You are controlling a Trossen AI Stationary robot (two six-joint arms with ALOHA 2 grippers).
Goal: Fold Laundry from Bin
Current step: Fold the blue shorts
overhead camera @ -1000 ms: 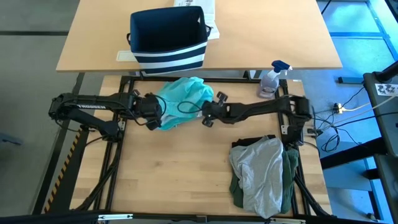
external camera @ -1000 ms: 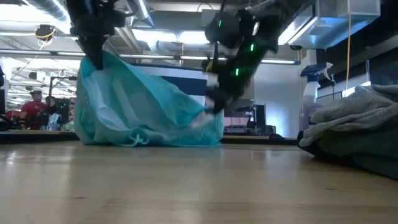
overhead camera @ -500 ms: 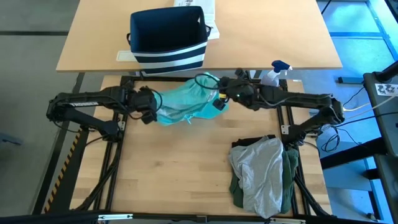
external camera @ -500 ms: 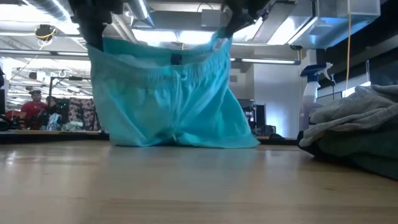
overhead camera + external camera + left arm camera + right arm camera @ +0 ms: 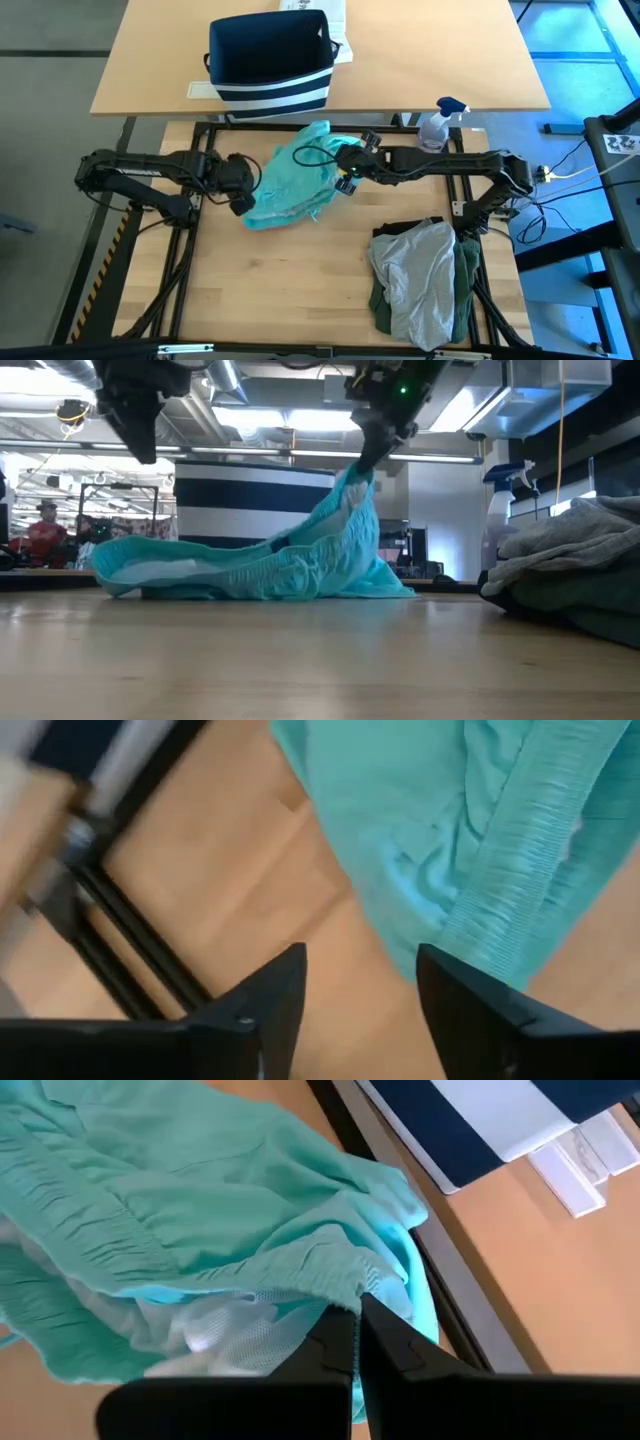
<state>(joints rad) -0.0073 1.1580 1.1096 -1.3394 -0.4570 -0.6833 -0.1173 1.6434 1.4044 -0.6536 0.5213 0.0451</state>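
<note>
With the left tool point(image 5: 355, 1005) spread apart and empty, only the right tool point(image 5: 355, 1330) stays clamped on the teal shorts point(image 5: 292, 185), which may bunch unevenly on the tabletop point(image 5: 280, 290).

Spray bottle point(image 5: 436, 128) (blue trigger) beside far table point(image 5: 450, 60); papers point(image 5: 315, 8) behind.
</note>
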